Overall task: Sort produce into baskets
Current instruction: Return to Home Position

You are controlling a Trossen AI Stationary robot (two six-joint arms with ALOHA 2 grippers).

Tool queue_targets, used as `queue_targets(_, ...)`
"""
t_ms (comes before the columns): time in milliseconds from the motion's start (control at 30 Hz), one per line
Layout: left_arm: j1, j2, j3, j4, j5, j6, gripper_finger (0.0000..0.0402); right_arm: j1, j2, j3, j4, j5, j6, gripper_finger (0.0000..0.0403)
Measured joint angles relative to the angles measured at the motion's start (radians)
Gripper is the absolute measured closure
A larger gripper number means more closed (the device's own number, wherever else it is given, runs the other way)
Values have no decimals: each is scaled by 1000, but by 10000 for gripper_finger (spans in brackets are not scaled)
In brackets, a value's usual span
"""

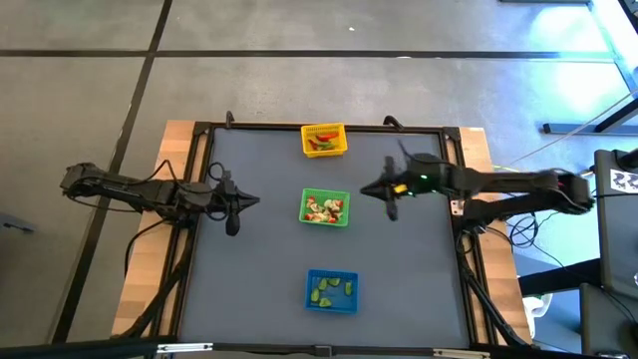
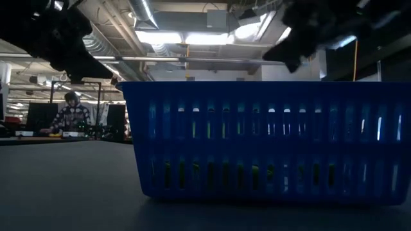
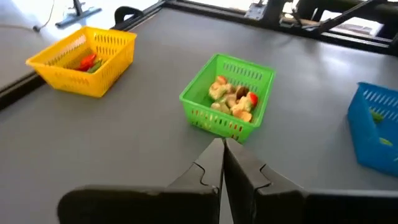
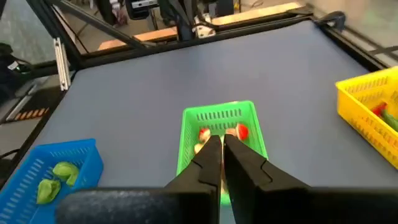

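Blue basket [image 1: 331, 290], lower centre; green basket [image 1: 325, 207] mid-frame between left fingers [image 3: 213, 167] and right fingers [image 4: 212, 160], both pressed together, empty; yellow basket [image 1: 324, 140] top centre.

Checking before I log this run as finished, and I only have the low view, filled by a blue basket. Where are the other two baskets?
Observer: The green basket stands behind the blue basket, and the yellow basket behind that, all in one line.
Operator: Is either arm carrying anything?
Observer: The left gripper is shut, holding nothing, to one side of the green basket.
Operator: And the right?
Observer: The right gripper is shut and empty too, on that basket's other side.
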Motion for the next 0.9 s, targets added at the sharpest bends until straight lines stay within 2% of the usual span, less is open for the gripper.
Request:
queue_targets(133, 0, 1, 0, -3, -3, -64, 396, -3, -159, -150, 74, 2, 32, 386)
queue_targets(267, -10, 9, 0, 2, -3, -142, 397, -2, -266, -261, 158, -8, 79, 386)
queue_targets(433, -31, -2, 0, 123, -10, 45, 392, -2, -361, -345, 222, -22, 89, 386)
queue_targets(567, -33, -46, -1, 131, 34, 125, 390, -2, -424, -398, 223, 2, 107, 386)
queue_targets(700, -33, -105, -39, 149, 73, 159, 394, -2, -488, -448, 225, 30, 118, 386)
queue_targets(900, -30, -193, -175, 313, 105, 137, 396, -2, -584, -500, 221, 89, 146, 386)
